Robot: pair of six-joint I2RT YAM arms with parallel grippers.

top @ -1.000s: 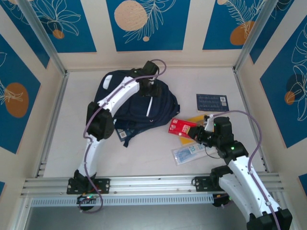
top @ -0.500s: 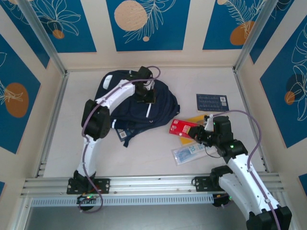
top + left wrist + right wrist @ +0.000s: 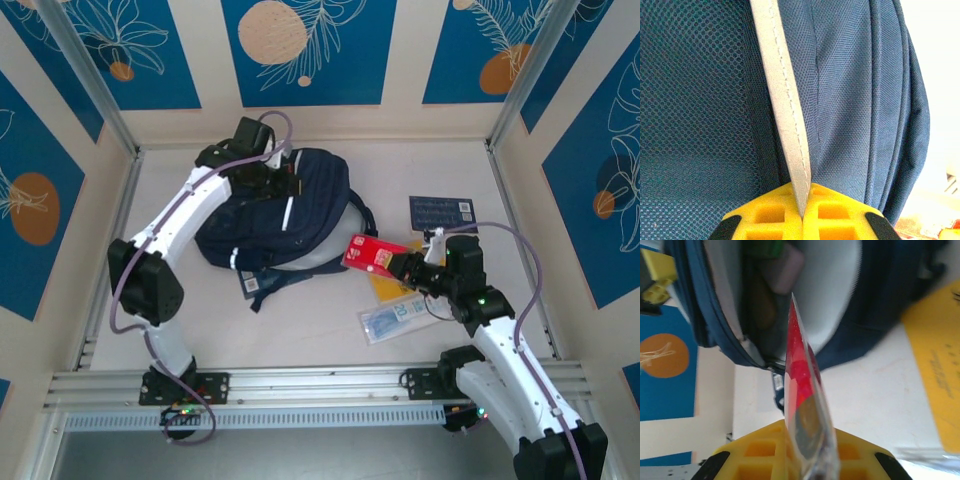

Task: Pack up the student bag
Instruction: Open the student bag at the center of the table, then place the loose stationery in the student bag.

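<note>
At the back of the table, from above, the student bag [image 3: 300,215] lies left of centre, its mouth held up by the left gripper [image 3: 283,185] while the right gripper [image 3: 408,265] holds a flat red packet [image 3: 370,255] at the opening: the loading step, it appears. At the left wrist, yellow jaws pinch shut on a stitched grey reflective strip [image 3: 785,115] amid coarse navy weave and mesh. At the right wrist, the glossy packet, clamped edge-on, faces a smooth pale lining [image 3: 837,285]; the next move likely calls for a straight push inward, clear of the rim.
</note>
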